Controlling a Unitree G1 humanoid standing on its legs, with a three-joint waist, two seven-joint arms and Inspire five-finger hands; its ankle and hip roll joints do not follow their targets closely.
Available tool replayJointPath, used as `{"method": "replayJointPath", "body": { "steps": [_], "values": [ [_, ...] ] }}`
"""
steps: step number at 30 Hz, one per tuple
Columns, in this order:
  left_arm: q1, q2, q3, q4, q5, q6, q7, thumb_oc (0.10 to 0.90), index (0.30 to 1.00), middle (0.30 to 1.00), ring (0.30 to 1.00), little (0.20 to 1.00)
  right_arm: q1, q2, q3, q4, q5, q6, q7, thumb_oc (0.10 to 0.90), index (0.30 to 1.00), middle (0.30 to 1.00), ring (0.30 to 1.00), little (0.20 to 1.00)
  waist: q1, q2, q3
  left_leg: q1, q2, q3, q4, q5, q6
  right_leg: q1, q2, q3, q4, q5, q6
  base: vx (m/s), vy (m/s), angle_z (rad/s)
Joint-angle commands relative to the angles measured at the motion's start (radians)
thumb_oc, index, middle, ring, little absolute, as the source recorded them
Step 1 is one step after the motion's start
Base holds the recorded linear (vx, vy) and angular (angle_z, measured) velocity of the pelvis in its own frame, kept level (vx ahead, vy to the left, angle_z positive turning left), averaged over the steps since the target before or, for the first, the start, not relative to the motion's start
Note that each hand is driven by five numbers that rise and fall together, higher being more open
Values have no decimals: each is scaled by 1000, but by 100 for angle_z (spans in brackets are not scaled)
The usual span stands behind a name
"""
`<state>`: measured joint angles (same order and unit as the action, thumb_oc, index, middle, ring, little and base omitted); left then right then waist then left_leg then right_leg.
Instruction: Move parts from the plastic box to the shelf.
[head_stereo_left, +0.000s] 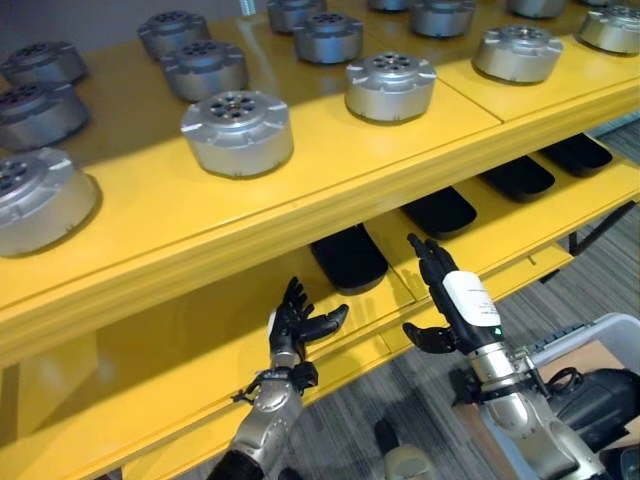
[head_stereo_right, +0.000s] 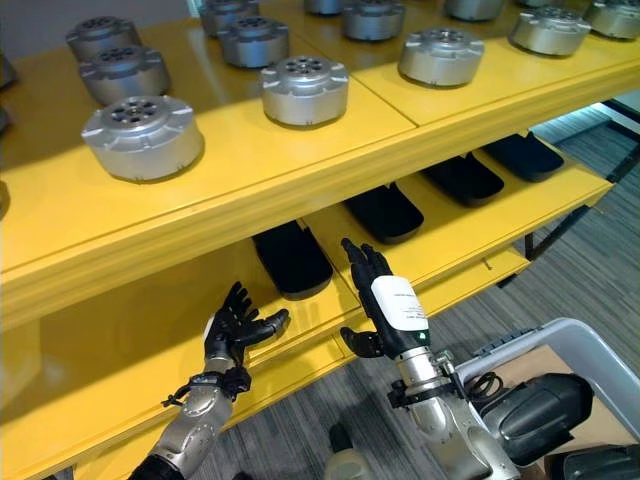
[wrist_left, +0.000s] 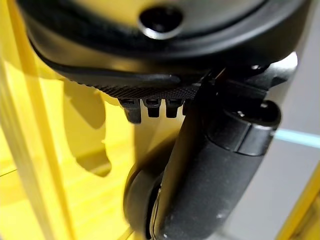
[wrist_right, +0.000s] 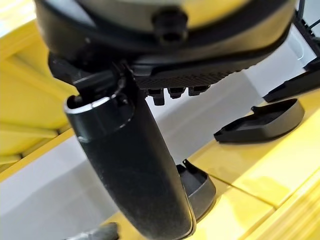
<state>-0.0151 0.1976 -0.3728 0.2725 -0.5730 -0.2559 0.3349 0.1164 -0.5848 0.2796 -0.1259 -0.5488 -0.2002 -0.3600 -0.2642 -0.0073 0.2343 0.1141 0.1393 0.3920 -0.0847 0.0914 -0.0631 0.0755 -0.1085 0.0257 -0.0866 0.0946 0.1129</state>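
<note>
Shelf (head_stereo_left: 330, 165) bright yellow; round parts (head_stereo_left: 237, 132) on it silver-grey metal. Trays (head_stereo_left: 349, 257) on the lower level black. Floor (head_stereo_left: 400, 400) grey, streaked carpet; box (head_stereo_left: 600, 335) pale grey.

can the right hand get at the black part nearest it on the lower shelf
Probably yes. The right hand is open and empty at the lower shelf's front edge, and the black part lies just beyond its fingertips with nothing between them.

You see round silver parts (head_stereo_left: 237, 132) flat in rows on the yellow shelf's (head_stereo_left: 300, 200) top board, grey plastic box (head_stereo_left: 610, 335) beside its lower front edge
</note>
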Motion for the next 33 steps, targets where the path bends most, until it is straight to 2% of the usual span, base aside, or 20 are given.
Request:
{"method": "replayJointPath", "body": {
  "steps": [1, 4, 6, 7, 8, 9, 10, 11, 13, 15, 20, 23, 26, 28, 29, 30, 31, 33],
  "values": [
    [-32, 89, 71, -138, 54, -158, -129, 900, 1000, 1000, 1000, 1000, -58, 19, -75, -108, 43, -16, -85, 900, 1000, 1000, 1000, 1000, 55, -23, -34, 41, 24, -80, 81, -167, 11, -25, 9, -21, 117, -143, -4, -34, 56, 34],
    [50, 158, 107, -219, 28, -168, -247, 900, 1000, 1000, 1000, 1000, -54, 24, -86, -92, 80, -7, -135, 900, 1000, 1000, 1000, 1000, 87, -19, -31, 36, 13, -102, 77, -164, 12, -14, -3, -50, 103, -139, -2, -36, 108, 22],
    [125, 229, 144, -296, -28, -163, -463, 900, 1000, 1000, 1000, 1000, -57, 30, -99, -95, 93, 6, -171, 900, 1000, 1000, 1000, 1000, 123, -6, -31, 30, -3, -125, 70, -164, 17, -4, -16, -75, 90, -135, 3, -35, 194, 37],
    [126, 229, 144, -297, -29, -163, -464, 900, 1000, 1000, 1000, 1000, -57, 30, -99, -95, 93, 6, -171, 900, 1000, 1000, 1000, 1000, 122, -6, -31, 30, -3, -125, 70, -164, 17, -4, -16, -76, 90, -135, 3, -18, 146, 42],
    [141, 246, 150, -319, -37, -166, -521, 900, 1000, 1000, 1000, 1000, -55, 29, -105, -98, 88, 11, -169, 900, 1000, 1000, 1000, 1000, 130, -2, -32, 29, -7, -130, 68, -164, 18, -3, -19, -80, 88, -133, 5, -16, 167, 27],
    [165, 276, 156, -358, -74, -162, -634, 900, 1000, 1000, 1000, 1000, -46, 24, -113, -101, 78, 47, -169, 900, 1000, 1000, 1000, 1000, 138, 4, -35, 27, -16, -137, 62, -163, 22, -1, -26, -87, 82, -129, 10, -14, 264, 12],
    [184, 302, 159, -388, -86, -151, -692, 900, 1000, 1000, 1000, 1000, -39, 14, -121, -94, 93, 81, -185, 900, 1000, 1000, 1000, 1000, 142, 9, -39, 26, -24, -140, 57, -163, 25, 2, -32, -90, 76, -126, 15, -10, 297, 16],
    [205, 329, 162, -416, -60, -101, -703, 900, 1000, 1000, 1000, 1000, -31, 2, -134, -85, 109, 97, -203, 900, 1000, 1000, 1000, 1000, 144, 12, -42, 26, -32, -141, 54, -163, 28, 3, -36, -93, 73, -122, 21, -5, 304, 19],
    [228, 378, 165, -416, -83, -84, -714, 900, 1000, 1000, 1000, 1000, -10, -23, -162, -84, 82, 123, -251, 900, 1000, 1000, 1000, 1000, 144, 14, -48, 23, -47, -140, 55, -168, 36, 2, -46, -98, 69, -115, 32, -16, 256, 19],
    [257, 397, 174, -414, -145, -88, -779, 900, 1000, 1000, 1000, 1000, 18, -47, -192, -94, 19, 143, -305, 900, 1000, 1000, 1000, 1000, 142, 13, -53, 21, -61, -133, 56, -175, 48, -2, -58, -95, 72, -109, 46, -23, 284, 2],
    [245, 418, 148, -442, -228, -92, -940, 900, 1000, 1000, 1000, 1000, 77, -54, -242, -111, 40, 160, -360, 900, 1000, 1000, 1000, 1000, 119, 8, -53, 20, -82, -106, 51, -184, 70, -20, -76, -82, 96, -101, 70, -15, 241, -1],
    [204, 428, 96, -465, -248, -79, -976, 900, 1000, 1000, 1000, 1000, 99, -60, -251, -125, 51, 168, -362, 900, 1000, 1000, 1000, 1000, 92, 4, -47, 20, -94, -67, 51, -192, 81, -39, -87, -81, 99, -84, 82, -26, 202, -13],
    [174, 433, 56, -481, -245, -78, -957, 900, 1000, 1000, 1000, 1000, 113, -67, -246, -141, 52, 152, -359, 900, 1000, 1000, 1000, 1000, 67, -2, -38, 27, -95, -14, 57, -198, 83, -71, -101, -91, 103, -59, 102, -48, 172, -21],
    [156, 442, 35, -485, -234, -94, -924, 900, 1000, 1000, 1000, 1000, 103, -70, -228, -149, 46, 137, -346, 900, 1000, 1000, 1000, 1000, 56, -7, -24, 43, -89, 52, 66, -210, 90, -94, -112, -144, 147, -64, 112, -47, 128, -50],
    [151, 447, 28, -484, -237, -105, -912, 900, 1000, 1000, 1000, 1000, 95, -72, -222, -149, 47, 131, -341, 900, 1000, 1000, 1000, 1000, 56, -4, -24, 54, -88, 66, 68, -231, 93, -94, -119, -169, 174, -84, 122, -102, 137, -101],
    [139, 450, 20, -479, -250, -116, -899, 900, 1000, 1000, 1000, 1000, 77, -78, -208, -141, 57, 123, -344, 900, 1000, 1000, 1000, 1000, 59, -4, -22, 50, -82, 108, 78, -232, 105, -107, -129, -214, 233, -107, 121, -109, 105, -117],
    [133, 450, 15, -475, -254, -122, -899, 900, 1000, 1000, 1000, 1000, 68, -79, -201, -138, 60, 125, -351, 900, 1000, 1000, 1000, 1000, 61, -4, -22, 46, -80, 124, 84, -233, 112, -113, -132, -230, 261, -121, 117, -213, 49, -80],
    [103, 443, -20, -440, -251, -153, -900, 900, 1000, 1000, 1000, 1000, 27, -81, -171, -82, 78, 104, -386, 900, 1000, 1000, 1000, 1000, 69, 0, -23, 13, -71, 157, 125, -242, 141, -138, -142, -253, 405, -160, 87, -191, 27, -118]
  ]
}}
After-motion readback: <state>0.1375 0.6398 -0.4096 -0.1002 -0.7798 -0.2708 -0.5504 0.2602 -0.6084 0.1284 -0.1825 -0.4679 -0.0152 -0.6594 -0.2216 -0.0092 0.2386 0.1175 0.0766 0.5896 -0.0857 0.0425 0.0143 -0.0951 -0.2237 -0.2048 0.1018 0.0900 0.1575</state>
